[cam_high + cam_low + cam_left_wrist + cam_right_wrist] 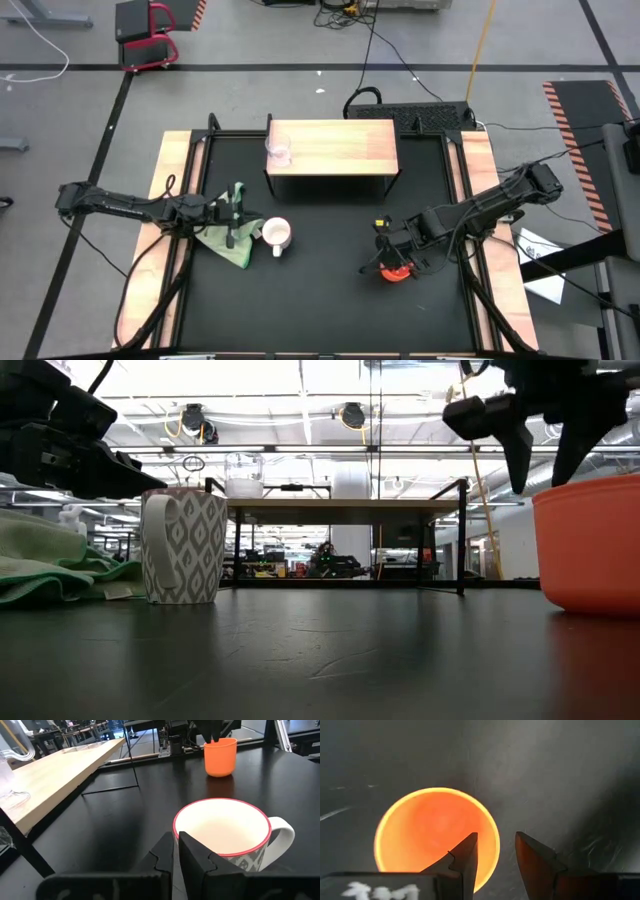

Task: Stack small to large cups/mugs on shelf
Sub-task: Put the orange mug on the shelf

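Your shelf stands at twelve o'clock on the table, with the glass cup on its nine o'clock end. The patterned mug sits at eight o'clock beside the cloth. The orange cup is at four o'clock.

Crumpled green cloth on black table (wooden side strips), red stool beyond

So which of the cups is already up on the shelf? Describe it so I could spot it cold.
Start at the low shelf with the light wooden top, at the far middle of the black table. At its left end stands the small clear glass cup. It is see-through and the only vessel on the shelf, unlike the patterned white mug and the orange cup down on the table.
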Available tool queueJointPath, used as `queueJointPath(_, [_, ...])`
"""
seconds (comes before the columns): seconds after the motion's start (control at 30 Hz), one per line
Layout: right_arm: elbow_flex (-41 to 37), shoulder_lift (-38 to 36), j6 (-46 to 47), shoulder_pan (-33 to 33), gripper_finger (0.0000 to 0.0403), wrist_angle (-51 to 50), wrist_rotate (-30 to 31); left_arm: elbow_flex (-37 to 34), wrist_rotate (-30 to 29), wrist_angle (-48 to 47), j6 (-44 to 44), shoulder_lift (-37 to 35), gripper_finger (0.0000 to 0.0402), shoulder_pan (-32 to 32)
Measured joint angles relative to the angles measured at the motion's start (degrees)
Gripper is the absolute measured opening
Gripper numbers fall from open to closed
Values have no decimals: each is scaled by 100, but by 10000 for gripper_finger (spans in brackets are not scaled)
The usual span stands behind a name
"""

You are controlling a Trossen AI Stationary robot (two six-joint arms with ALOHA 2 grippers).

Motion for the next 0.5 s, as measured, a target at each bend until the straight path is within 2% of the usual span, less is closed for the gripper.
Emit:
queueJointPath(0.2, [-285,6,-550,74,123,303,8,0,-4,1,-57,0,31,1])
queueJointPath(0.5, [-307,6,-1048,224,123,941,111,0,-9,-1,-47,0,31,-1])
